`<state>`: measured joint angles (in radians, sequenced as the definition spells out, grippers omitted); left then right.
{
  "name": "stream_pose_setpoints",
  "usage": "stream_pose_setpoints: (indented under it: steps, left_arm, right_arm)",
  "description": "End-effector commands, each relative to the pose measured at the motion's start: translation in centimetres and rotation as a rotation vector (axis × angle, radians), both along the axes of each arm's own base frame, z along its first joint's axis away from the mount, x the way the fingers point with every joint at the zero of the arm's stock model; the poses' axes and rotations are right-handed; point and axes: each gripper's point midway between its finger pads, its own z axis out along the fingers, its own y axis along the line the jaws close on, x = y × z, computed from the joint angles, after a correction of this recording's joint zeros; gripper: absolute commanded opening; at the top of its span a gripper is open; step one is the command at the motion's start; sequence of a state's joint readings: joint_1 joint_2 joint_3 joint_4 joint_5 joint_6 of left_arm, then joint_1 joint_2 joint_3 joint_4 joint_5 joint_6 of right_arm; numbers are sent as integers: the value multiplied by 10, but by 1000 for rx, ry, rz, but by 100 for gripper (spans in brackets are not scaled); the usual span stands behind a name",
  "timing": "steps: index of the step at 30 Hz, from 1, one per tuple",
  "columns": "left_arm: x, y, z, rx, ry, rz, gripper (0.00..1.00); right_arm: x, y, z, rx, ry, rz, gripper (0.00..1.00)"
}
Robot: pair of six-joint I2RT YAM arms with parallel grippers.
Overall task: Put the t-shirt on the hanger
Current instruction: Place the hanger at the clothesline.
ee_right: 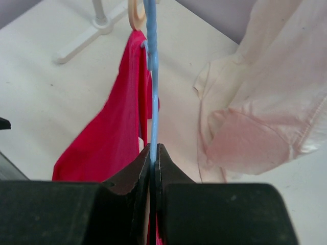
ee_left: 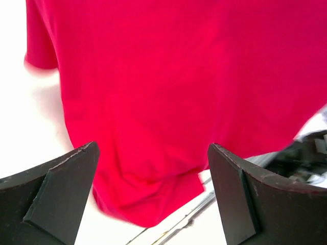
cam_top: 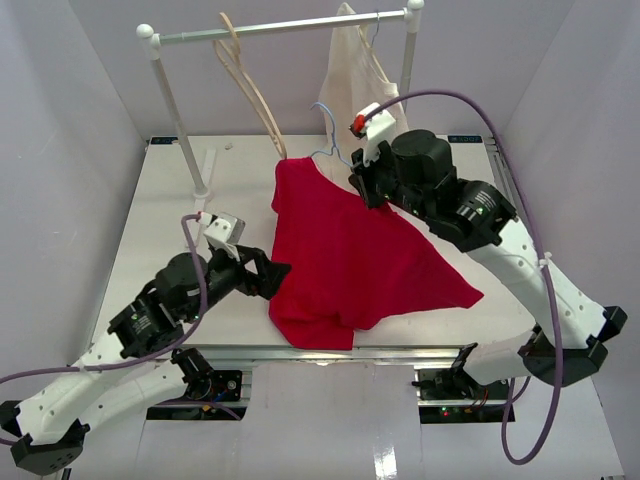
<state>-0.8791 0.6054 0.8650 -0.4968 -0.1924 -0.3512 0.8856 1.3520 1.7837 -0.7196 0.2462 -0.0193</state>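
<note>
Top external view, item status: t-shirt [cam_top: 360,260] draped from its raised collar down across the table [cam_top: 180,200], hem near the front edge. At the collar, the hanger [ee_right: 152,102] is pinched between the pressed-together fingers of the right gripper [cam_top: 362,188]. Shoulder seating cannot be told (partly threaded at best, by my reading). Left gripper [cam_top: 272,275]: jaws spread, empty, just beside the hem. Outstanding: dressing both shoulders. Nearby: rail [cam_top: 280,30], wooden hanger [cam_top: 245,80], cream garment [cam_top: 350,70], close behind and a likely snag.

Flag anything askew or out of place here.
The shirt sits askew. Its top is lifted at the hanger, which the right hand pinches, while the rest sprawls rumpled across the table.
</note>
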Motion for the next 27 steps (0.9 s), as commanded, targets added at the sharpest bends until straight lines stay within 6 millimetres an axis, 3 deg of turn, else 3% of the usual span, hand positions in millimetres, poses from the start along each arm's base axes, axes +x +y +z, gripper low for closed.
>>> stream_pose_setpoints:
  steps: [1, 10, 14, 18, 19, 27]
  left_arm:
    - [17, 8, 9, -87, -37, 122, 98]
    - [-1, 1, 11, -157, -45, 24, 98]
    - [-3, 22, 19, -144, -80, 77, 98]
    - [-7, 31, 24, -146, -103, 89, 98]
    - [-8, 34, 25, -145, -106, 97, 98]
    - [-9, 46, 27, -118, -115, 128, 98]
  right_arm:
    - [27, -7, 43, 65, -92, -142, 8]
    - [78, 8, 86, 96, -195, -278, 8]
    - [87, 5, 91, 101, -210, -301, 8]
    - [82, 0, 67, 73, -170, -293, 8]
    - [81, 1, 51, 45, -146, -281, 8]
    - [37, -9, 11, 14, -70, -126, 8]
